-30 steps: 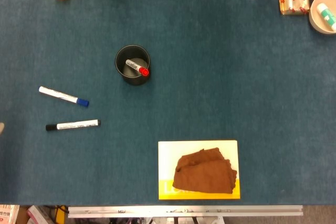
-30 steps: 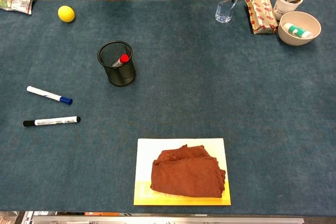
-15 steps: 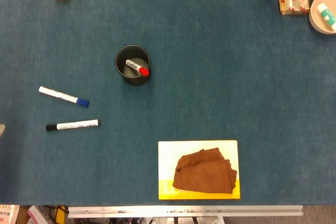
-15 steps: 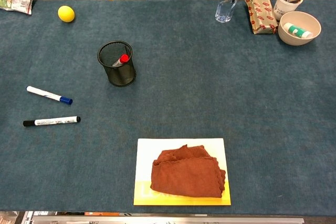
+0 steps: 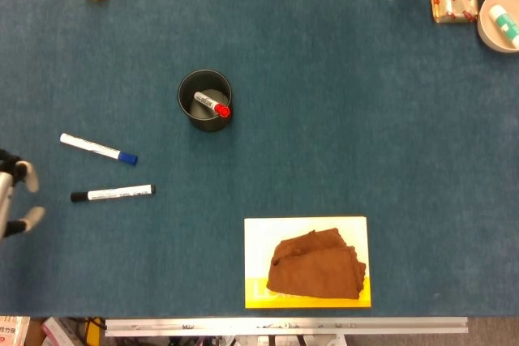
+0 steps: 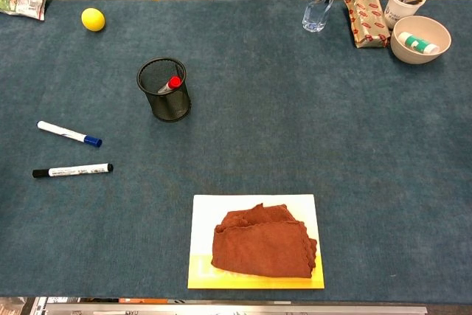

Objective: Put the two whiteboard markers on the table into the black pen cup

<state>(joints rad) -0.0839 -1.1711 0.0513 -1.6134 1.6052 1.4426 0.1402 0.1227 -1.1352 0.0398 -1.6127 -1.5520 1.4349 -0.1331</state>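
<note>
- Judging from how things lie, nothing of the task is done: both whiteboard markers are flat on the blue table point(image 5: 324, 119), and neither is in the black pen cup point(image 5: 204, 100).
- Only the left hand point(image 5: 16, 196) shows, at the left edge of the head view; the chest view does not catch it. Its fingers are spread apart and hold nothing.
- The black-capped marker point(image 5: 112, 194) is the nearer one, just to the right of that hand and about level with it.
- The blue-capped marker point(image 5: 98, 149) lies to the hand's right and a little farther from the robot, apart from the black-capped one.
- The cup stands upright well beyond both markers, farther right and away from the hand. A red-capped marker point(image 5: 212, 105) already leans inside it.
- The right hand is in neither view.
- Left to do, as I read it: grip one marker, carry it to the cup, drop it in, then repeat with the other.
</note>
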